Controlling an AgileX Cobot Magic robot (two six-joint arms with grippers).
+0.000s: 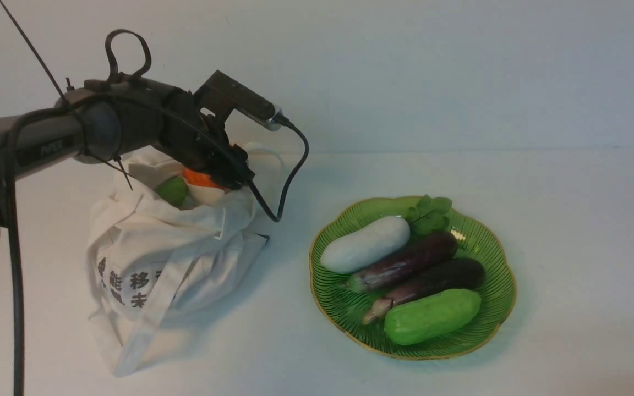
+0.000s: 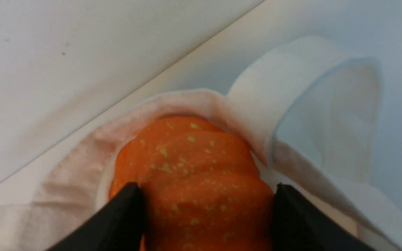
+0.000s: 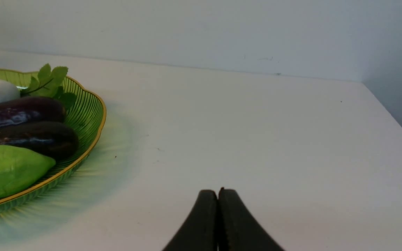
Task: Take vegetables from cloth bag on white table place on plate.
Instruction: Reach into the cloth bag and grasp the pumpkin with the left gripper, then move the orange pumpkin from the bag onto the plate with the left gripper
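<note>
**Front view.** I am watching the left fingers (image 1: 230,171) reaching into the mouth of the one soft off-white canvas cloth bag (image 1: 146,258) with dark printed characters, which is standing on the wide white surface (image 1: 570,220). One small glossy ribbed orange pumpkin (image 1: 202,178) is sitting at the opening, just beside one smooth rounded green vegetable (image 1: 173,191). The one shallow ribbed green plate (image 1: 496,250) with a gold rim is already carrying five pieces: one white oblong vegetable (image 1: 365,243), two dark purple aubergines (image 1: 402,263), one light green cucumber-like piece (image 1: 432,316) and one leafy green sprig (image 1: 430,213).

**Left wrist view.** The two black fingers are pressing on either side of the pumpkin, gripping it inside the bag's rim.

**Right wrist view.** The right fingers (image 3: 204,223) are lying closed against each other, holding nothing, near the plate but apart from it.

I am judging the task well advanced. At least two vegetables are waiting to be moved, and I cannot tell whether more are lying deeper in the bag.
</note>
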